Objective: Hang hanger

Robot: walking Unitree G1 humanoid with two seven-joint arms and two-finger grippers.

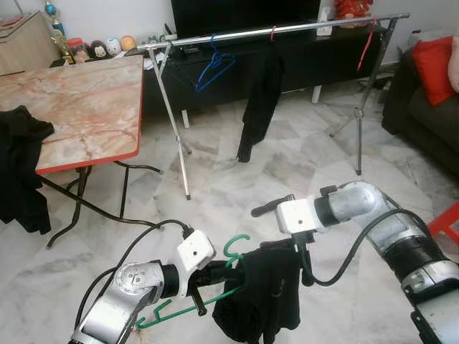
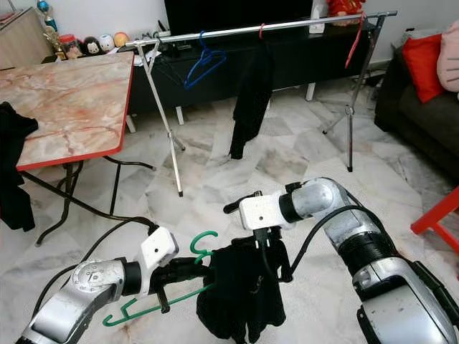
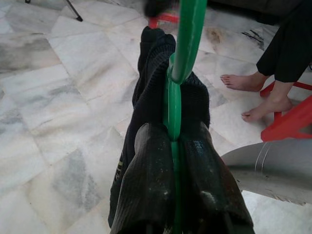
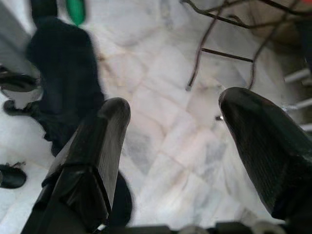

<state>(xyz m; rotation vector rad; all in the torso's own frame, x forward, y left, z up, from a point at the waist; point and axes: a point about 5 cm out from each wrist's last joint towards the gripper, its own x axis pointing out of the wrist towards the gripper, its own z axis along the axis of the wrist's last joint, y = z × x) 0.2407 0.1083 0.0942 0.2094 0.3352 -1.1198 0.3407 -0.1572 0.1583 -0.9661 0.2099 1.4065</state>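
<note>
My left gripper (image 1: 215,276) is shut on a green plastic hanger (image 1: 183,309), low in front of me. A black garment (image 1: 262,304) droops from the hanger, and its hook (image 1: 237,248) points up. In the left wrist view both fingers (image 3: 151,180) press on the green bar (image 3: 187,39), with the cloth hanging beyond them. My right gripper (image 1: 270,226) is open just above the garment's top, with floor showing between its fingers (image 4: 105,146). The metal clothes rail (image 1: 272,30) stands a few steps ahead across the floor.
On the rail hang a blue hanger (image 1: 214,68), a black garment (image 1: 262,100) and a red hanger (image 1: 367,43). A marble-topped table (image 1: 79,107) with black cloth (image 1: 18,165) is at the left. A dark sofa (image 1: 419,115) and a red stool (image 1: 448,218) are at the right. A person's bare feet (image 3: 243,83) rest on the floor.
</note>
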